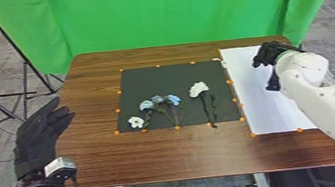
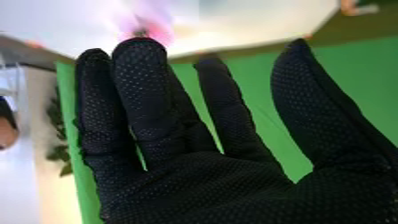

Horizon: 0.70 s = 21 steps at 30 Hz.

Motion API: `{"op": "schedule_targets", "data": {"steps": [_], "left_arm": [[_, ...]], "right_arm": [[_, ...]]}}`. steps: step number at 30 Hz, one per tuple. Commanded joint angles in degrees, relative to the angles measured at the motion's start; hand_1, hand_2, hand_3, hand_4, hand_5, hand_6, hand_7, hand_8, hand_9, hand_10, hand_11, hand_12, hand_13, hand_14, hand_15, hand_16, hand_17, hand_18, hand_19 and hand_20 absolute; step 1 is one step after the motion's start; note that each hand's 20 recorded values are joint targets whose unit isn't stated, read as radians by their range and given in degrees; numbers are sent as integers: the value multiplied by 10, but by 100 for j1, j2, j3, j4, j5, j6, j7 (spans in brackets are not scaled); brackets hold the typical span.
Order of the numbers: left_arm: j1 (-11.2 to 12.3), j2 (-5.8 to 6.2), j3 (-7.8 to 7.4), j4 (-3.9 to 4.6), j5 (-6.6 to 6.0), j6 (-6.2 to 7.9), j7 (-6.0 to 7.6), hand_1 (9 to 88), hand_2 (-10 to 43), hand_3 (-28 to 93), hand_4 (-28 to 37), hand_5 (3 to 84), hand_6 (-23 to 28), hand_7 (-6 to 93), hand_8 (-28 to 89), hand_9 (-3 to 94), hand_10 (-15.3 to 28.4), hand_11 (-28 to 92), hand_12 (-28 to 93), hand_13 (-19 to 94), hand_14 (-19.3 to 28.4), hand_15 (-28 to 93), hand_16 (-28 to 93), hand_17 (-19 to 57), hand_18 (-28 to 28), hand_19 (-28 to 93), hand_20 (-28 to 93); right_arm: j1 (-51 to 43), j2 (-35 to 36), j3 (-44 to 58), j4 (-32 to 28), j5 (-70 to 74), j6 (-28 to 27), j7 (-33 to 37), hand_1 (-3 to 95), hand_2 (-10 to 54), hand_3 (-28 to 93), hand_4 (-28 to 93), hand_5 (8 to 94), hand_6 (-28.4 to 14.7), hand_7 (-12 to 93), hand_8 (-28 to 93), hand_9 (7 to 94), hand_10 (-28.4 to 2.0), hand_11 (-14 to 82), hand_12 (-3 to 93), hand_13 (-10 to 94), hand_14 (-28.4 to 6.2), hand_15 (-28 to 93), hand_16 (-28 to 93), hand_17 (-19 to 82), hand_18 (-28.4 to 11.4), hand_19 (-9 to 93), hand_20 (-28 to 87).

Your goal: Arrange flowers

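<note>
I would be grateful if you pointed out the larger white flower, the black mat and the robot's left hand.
Larger white flower [image 1: 198,88]: head view, on its bloom.
Black mat [image 1: 158,77]: head view, on a bare part near its far edge.
Left hand [image 1: 34,135]: head view, on its palm.

A mat [image 1: 149,78] lies on the worktop [image 1: 171,159], a sheet [image 1: 264,106] to its right, a curtain [image 1: 173,10] behind. On the mat, a bunch of flowers [image 1: 157,100] lies between a bloom [image 1: 136,122], near left, and another flower [image 1: 198,89], right.
</note>
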Motion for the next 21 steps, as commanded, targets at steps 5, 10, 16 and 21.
{"op": "schedule_targets", "data": {"steps": [5,10,16,21], "left_arm": [[-7,-82,-1,29,71,-77,-72,265,54,807,-186,447,125,124,-91,397,221,378,90,284,284,687,-168,-84,239,631,35],[-45,-41,34,45,34,-66,-42,264,54,808,-185,447,125,124,-91,397,222,379,90,284,284,687,-168,-84,239,631,35],[-70,-123,20,53,102,-143,-107,265,55,807,-184,447,125,124,-91,397,221,378,90,284,284,688,-168,-84,239,631,35],[-80,-152,9,53,123,-162,-97,265,55,807,-184,447,125,125,-91,396,221,379,90,284,284,688,-168,-84,239,631,34]], "right_arm": [[186,148,-128,199,-231,178,204,188,99,892,-214,393,-77,111,-95,394,-207,100,152,568,-142,767,157,321,-225,932,-16],[266,64,-100,311,-333,78,142,186,94,889,-216,394,-78,114,-95,394,-215,99,152,565,-142,770,153,321,-224,932,-18],[390,-79,-85,548,-462,-117,133,186,92,889,-216,383,-76,110,-94,388,-216,96,152,560,-144,772,152,320,-224,932,-16],[495,-145,-82,742,-441,-249,228,184,90,886,-217,368,-73,107,-94,387,-217,96,154,560,-145,773,151,319,-225,932,-14]]}}
